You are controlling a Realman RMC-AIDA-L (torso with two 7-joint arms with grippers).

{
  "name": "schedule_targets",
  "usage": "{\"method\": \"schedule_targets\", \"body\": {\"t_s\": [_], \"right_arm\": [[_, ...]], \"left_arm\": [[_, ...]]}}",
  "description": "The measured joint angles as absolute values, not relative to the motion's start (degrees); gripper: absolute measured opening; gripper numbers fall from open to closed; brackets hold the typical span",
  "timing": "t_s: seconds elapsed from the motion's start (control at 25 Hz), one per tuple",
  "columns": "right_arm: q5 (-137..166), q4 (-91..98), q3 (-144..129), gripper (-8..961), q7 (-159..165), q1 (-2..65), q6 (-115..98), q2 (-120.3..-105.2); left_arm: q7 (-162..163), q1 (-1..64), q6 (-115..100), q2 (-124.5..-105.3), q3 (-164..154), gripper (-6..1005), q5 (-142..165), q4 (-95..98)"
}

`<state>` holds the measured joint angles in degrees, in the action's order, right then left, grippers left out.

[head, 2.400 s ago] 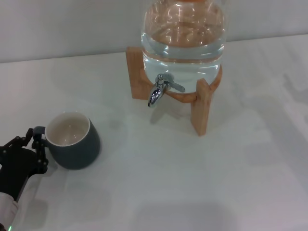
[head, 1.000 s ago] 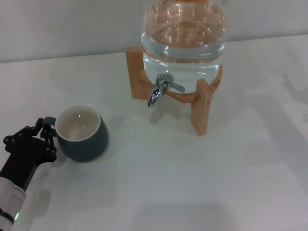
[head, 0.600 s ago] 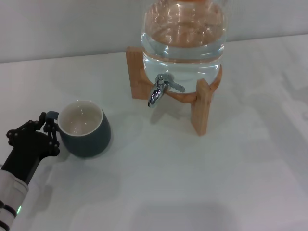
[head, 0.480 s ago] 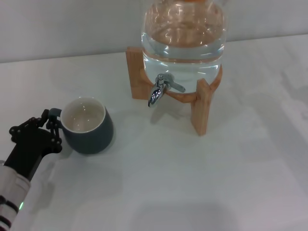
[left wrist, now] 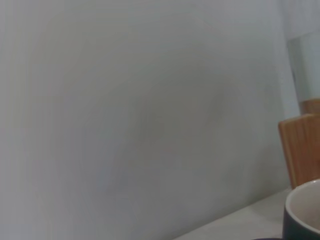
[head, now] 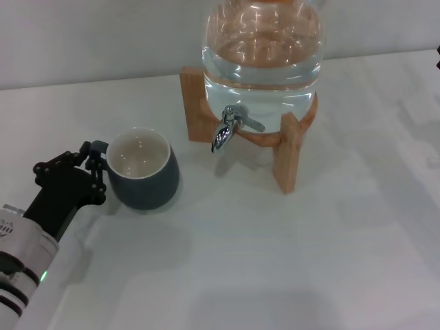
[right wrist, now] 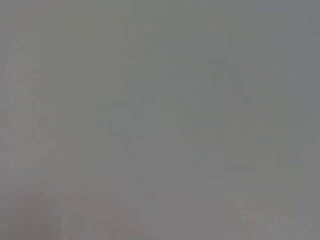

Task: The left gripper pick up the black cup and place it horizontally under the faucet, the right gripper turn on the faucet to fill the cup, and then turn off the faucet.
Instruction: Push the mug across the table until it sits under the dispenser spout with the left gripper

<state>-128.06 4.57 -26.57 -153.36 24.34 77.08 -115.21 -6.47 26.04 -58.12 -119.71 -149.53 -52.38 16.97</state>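
Observation:
The black cup (head: pixel 143 169) stands upright with its cream inside showing, left of the faucet (head: pixel 225 130) and closer to me. My left gripper (head: pixel 94 170) is at the cup's left side, its black fingers shut on the small loop handle. The chrome faucet sticks out of the clear water jar (head: pixel 262 51), spout pointing down, with nothing under it. In the left wrist view the cup's rim (left wrist: pixel 304 209) shows at a corner. My right gripper is out of view, and the right wrist view is a plain grey blur.
The jar rests on a wooden stand (head: pixel 287 148) at the back middle of the white table (head: pixel 275 261). The stand's leg (left wrist: pixel 300 152) also appears in the left wrist view. A dark sliver (head: pixel 438 58) shows at the head view's right edge.
My left gripper has carried the cup to the right and away from me, closer to the faucet. A dark sliver has appeared at the right edge.

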Motion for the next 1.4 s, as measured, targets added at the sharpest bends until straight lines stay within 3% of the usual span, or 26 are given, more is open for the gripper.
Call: {"method": "schedule_targets", "body": {"t_s": [1.4], "right_arm": [[-128.06,4.57,-26.51,844,-153.99,24.43,77.10,-115.31]], "left_arm": [[-0.12,28.32,-55.36,-119.84,-150.38,107,-45.02,18.28]]}}
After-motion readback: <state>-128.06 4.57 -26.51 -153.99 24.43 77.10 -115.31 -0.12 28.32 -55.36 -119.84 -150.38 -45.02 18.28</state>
